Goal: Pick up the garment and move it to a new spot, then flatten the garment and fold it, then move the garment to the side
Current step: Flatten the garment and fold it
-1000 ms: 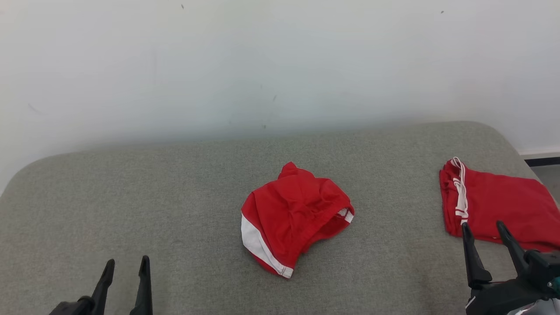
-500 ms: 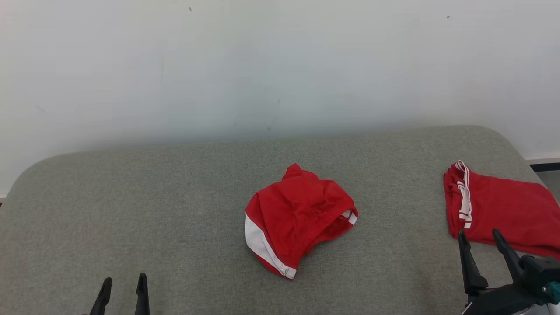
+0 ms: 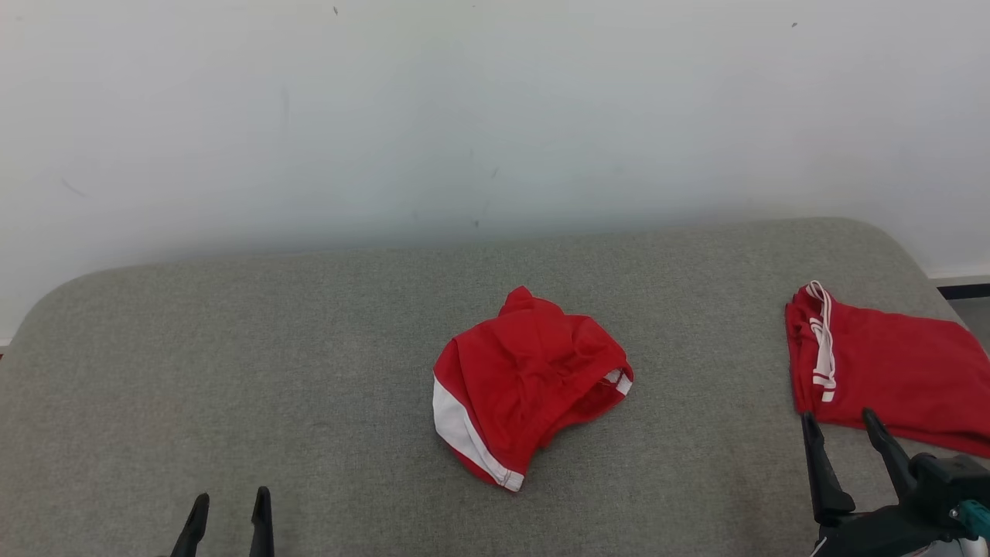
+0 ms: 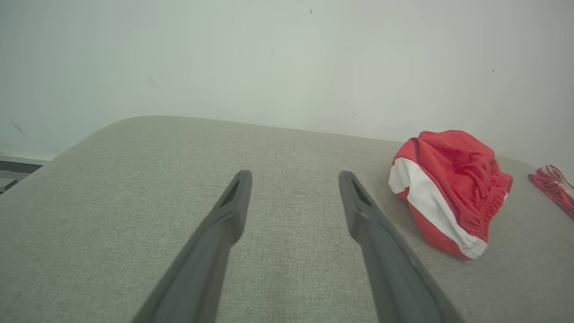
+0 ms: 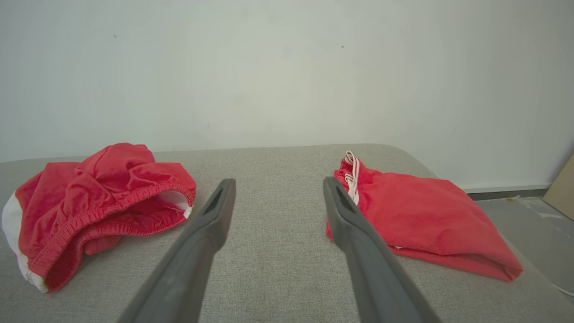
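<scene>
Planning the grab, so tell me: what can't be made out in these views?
- Crumpled garment: its layout; its own folds hide it, every view.
- Folded garment: far end, cut by head view's right edge; near hem partly behind right claw.
- Left claw: head view's bottom edge leaves just fingertips.

The table point(image 3: 232, 371) is covered in grey woven cloth, its far corners rounded; two things lie on it, well apart. Near the middle sits a crumpled red garment point(image 3: 526, 387) — bunched into a mound, a white band along its near left edge, an elastic hem gaping toward the right; by the right edge lies a folded red garment point(image 3: 889, 371) — flat, with white stripes at its left end.
</scene>
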Controlling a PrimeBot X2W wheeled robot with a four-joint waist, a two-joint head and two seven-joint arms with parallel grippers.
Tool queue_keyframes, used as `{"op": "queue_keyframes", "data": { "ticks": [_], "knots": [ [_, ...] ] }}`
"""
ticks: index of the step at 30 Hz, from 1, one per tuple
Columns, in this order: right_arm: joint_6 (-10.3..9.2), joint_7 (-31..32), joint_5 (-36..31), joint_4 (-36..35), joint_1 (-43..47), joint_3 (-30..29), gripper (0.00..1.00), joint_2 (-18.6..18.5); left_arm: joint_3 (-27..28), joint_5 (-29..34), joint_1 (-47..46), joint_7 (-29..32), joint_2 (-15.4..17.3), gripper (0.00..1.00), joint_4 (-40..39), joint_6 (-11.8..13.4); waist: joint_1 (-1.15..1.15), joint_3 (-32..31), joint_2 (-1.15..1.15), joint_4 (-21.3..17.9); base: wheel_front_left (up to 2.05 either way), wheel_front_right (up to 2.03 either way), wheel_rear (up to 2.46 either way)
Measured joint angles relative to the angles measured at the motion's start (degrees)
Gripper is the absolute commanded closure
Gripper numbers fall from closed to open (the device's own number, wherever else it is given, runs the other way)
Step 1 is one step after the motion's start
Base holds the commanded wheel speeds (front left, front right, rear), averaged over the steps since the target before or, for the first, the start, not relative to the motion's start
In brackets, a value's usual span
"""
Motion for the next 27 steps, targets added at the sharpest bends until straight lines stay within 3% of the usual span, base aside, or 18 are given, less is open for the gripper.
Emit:
{"op": "queue_keyframes", "data": {
  "ticks": [13, 18, 21, 27],
  "knots": [
    [0.0, 0.1, 0.0, -0.2, 0.0, 0.2, 0.0, 0.3, -0.7, 0.3, -0.2, 0.0, -0.8, 0.0, 1.1, -0.6, 0.0, 0.5, 0.0, 0.0, 0.0, 0.0, 0.0],
    [0.0, 0.1, 0.0, -0.4, 0.0, 0.6, 0.0, 0.4, -5.2, 1.1, -2.5, 1.5, -2.0, 0.0, 2.7, -2.1, 0.0, 0.9, 0.0, -0.3, 0.0, 0.0, 0.0],
    [0.0, 0.1, 0.0, -0.8, -0.4, 1.6, 0.0, 1.1, -9.6, 0.8, -6.2, 1.7, -2.8, 0.0, 7.3, -3.8, 0.0, 1.6, 0.0, -1.5, 0.0, 0.0, 0.0],
    [0.0, 0.3, -0.1, -1.0, -1.5, 2.3, 0.0, 0.9, -16.9, -0.1, -12.0, 3.0, -4.9, 0.0, 14.5, -4.8, 0.0, 2.8, 0.0, -4.6, 0.0, 0.0, 0.0]
  ]
}}
